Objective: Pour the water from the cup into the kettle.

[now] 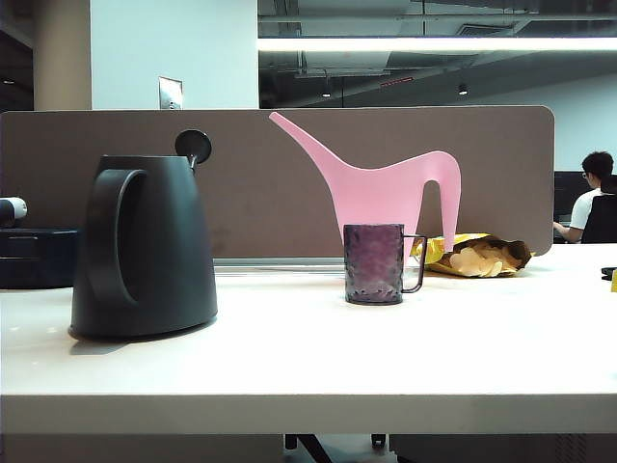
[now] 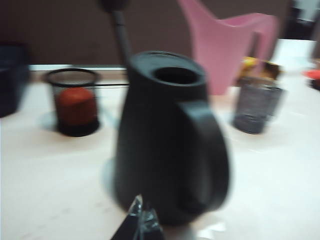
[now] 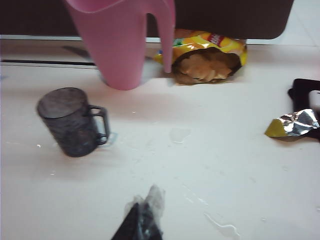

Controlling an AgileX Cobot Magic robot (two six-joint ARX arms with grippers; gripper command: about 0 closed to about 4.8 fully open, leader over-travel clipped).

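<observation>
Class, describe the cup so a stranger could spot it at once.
Start at the tall pink watering can by the brown divider. Directly in front of it stands the cup: a small, translucent purple mug with dimpled walls and a thin loop handle, far shorter than the black kettle.

A pink watering can (image 1: 390, 198) stands by the divider (image 1: 280, 183). An open chip bag (image 1: 477, 256) lies beside it. A mesh cup (image 2: 75, 102) holds something red.

At left in the exterior view the kettle (image 1: 145, 246) is matte black. The cup (image 1: 375, 263) at centre is translucent purple with a dimpled pattern. Behind it stands a pale pink watering can (image 1: 390, 198); the snack bag (image 1: 477, 255) at right is yellow. The surface (image 1: 386, 357) is cream white.
</observation>
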